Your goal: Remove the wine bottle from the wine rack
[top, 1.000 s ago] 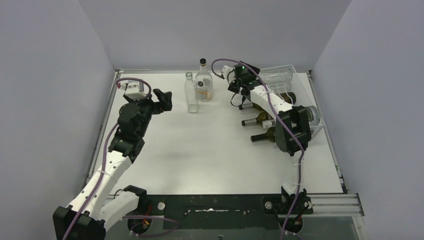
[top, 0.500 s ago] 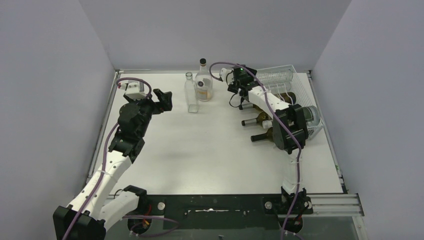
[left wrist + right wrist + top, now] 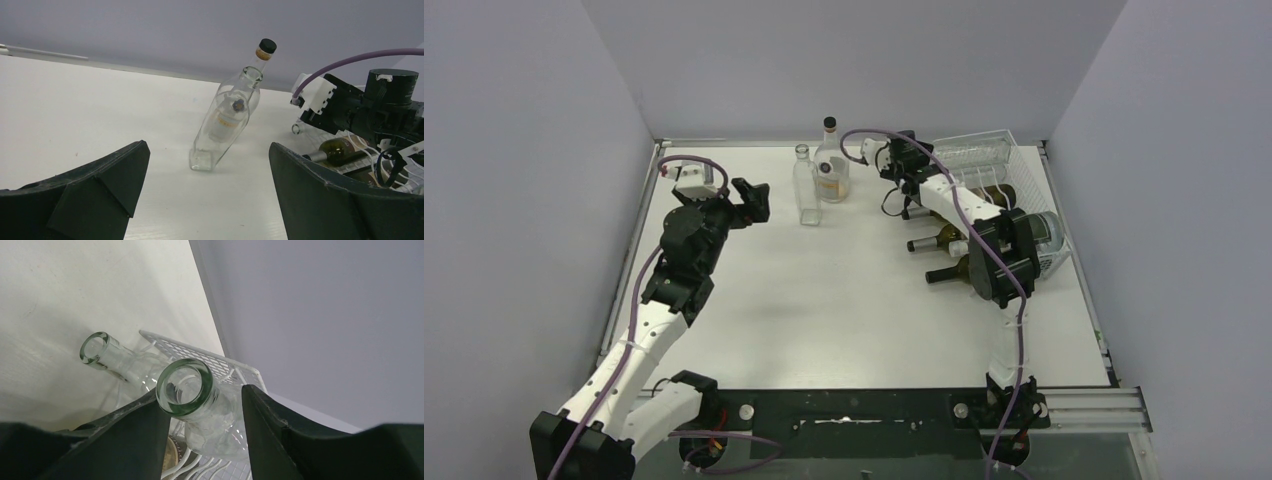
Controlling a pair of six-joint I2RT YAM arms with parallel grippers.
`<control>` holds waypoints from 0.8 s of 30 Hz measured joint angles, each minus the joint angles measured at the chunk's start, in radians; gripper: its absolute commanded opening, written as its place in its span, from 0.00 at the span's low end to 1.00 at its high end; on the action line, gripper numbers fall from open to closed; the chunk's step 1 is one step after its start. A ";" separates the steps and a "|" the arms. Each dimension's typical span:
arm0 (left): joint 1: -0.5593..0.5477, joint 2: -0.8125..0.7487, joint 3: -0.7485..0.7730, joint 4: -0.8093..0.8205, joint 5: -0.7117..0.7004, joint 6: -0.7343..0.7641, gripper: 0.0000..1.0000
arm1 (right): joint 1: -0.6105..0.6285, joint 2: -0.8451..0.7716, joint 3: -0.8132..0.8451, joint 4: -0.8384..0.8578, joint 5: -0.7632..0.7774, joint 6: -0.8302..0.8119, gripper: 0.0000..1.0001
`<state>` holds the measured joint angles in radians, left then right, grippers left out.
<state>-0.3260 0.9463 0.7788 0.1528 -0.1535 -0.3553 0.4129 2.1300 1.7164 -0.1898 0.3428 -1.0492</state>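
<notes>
The white wire wine rack (image 3: 1002, 152) stands at the back right with several bottles lying in it. A clear glass wine bottle (image 3: 184, 386) lies there, its open mouth toward my right wrist camera. My right gripper (image 3: 200, 392) straddles its neck. The left finger (image 3: 145, 425) touches the rim, while the right finger (image 3: 270, 420) is still a small gap away, so the gripper counts as open. A second clear bottle (image 3: 95, 349) lies beside it. Seen from above, the right gripper (image 3: 911, 170) is at the rack's left end. My left gripper (image 3: 749, 198) hangs open and empty at the back left.
Two clear bottles stand at the back centre, a square one (image 3: 805, 190) and a capped one (image 3: 831, 165). Dark wine bottles (image 3: 944, 240) poke their necks out of the rack toward the table's middle. Grey walls close in on both sides.
The right gripper's jaws have narrowed from wide open to close around the clear bottle's neck, and the wrist has edged slightly left and back. The left arm has not moved.
</notes>
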 measured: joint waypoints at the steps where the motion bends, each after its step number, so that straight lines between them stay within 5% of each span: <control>1: 0.000 0.000 0.000 0.000 0.001 0.000 0.92 | 0.000 0.000 -0.002 0.003 0.000 -0.005 0.48; 24: -0.002 0.000 0.000 0.000 0.001 0.000 0.92 | 0.047 -0.136 -0.127 0.063 0.056 -0.048 0.13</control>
<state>-0.3279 0.9463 0.7788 0.1528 -0.1524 -0.3553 0.4603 1.9942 1.5890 -0.1272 0.3985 -1.0973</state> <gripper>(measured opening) 0.924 0.398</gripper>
